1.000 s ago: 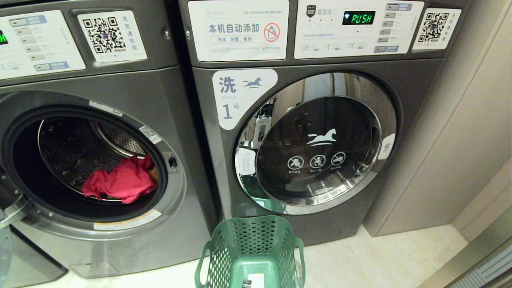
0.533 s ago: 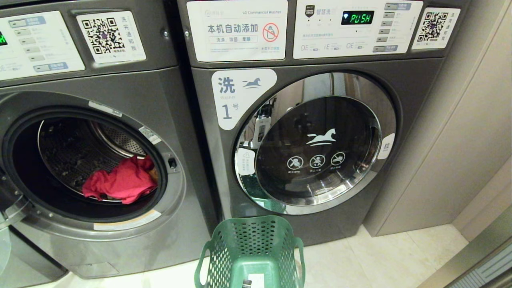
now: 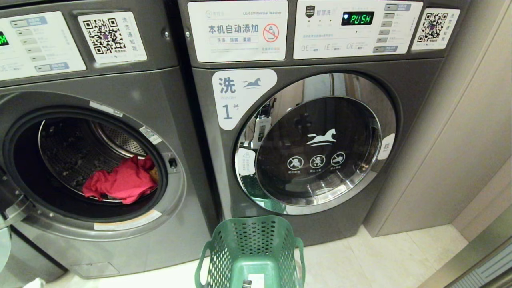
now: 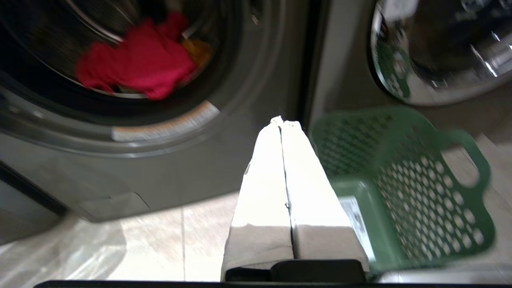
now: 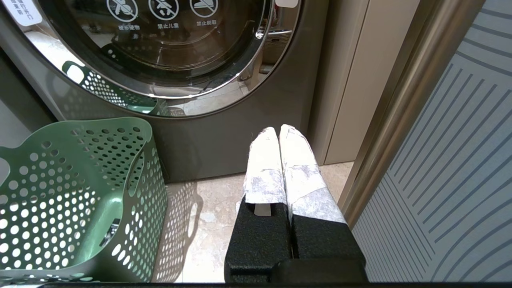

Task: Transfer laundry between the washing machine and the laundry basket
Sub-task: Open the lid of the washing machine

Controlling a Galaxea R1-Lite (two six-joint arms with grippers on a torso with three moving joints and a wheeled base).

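Observation:
The washing machine (image 3: 120,92) stands at the left with its round opening uncovered. In its drum lies the laundry: a red-pink garment (image 3: 120,182) (image 4: 140,60) with a bit of orange-yellow cloth (image 3: 154,174) (image 4: 198,48) beside it. The green laundry basket (image 3: 252,240) (image 4: 400,160) (image 5: 80,168) stands on the floor before the seam between the two washers, with no cloth in it. My left gripper (image 4: 282,120) is shut and holds nothing, low in front of the washing machine, left of the basket. My right gripper (image 5: 279,130) is shut and holds nothing, right of the basket.
The washer labelled 1 (image 3: 316,144) stands at the right with its chrome-rimmed door closed. A beige wall panel (image 3: 460,140) and a striped panel (image 5: 440,160) close off the right side. The open door's edge (image 3: 8,208) shows at the far left. Pale tiled floor (image 3: 360,260) surrounds the basket.
A small white tip has appeared at the head view's bottom left corner. The laundry, the basket and both washers have stayed in place.

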